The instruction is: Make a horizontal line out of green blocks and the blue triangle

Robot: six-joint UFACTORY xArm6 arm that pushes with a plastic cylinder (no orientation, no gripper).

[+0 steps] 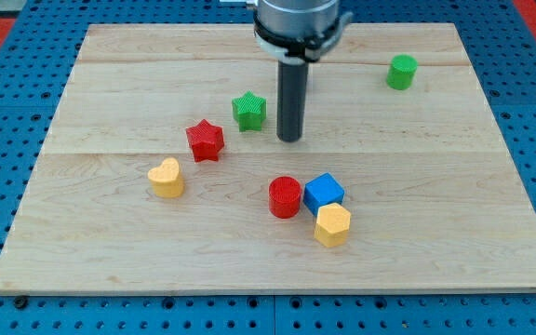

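A green star block [248,110] lies near the board's middle, toward the view's top. A green cylinder block [401,72] stands at the view's upper right. A blue block [324,193], cube-like in shape, lies at the lower middle; no blue triangle shows clearly. My tip [290,139] rests on the board just to the right of the green star, a small gap between them, and well left of the green cylinder.
A red star [205,140] lies left of and below the green star. A yellow heart [167,178] lies further left. A red cylinder [285,197] touches the blue block's left side; a yellow hexagon [332,224] sits just below it. The wooden board [110,242] has edges all around.
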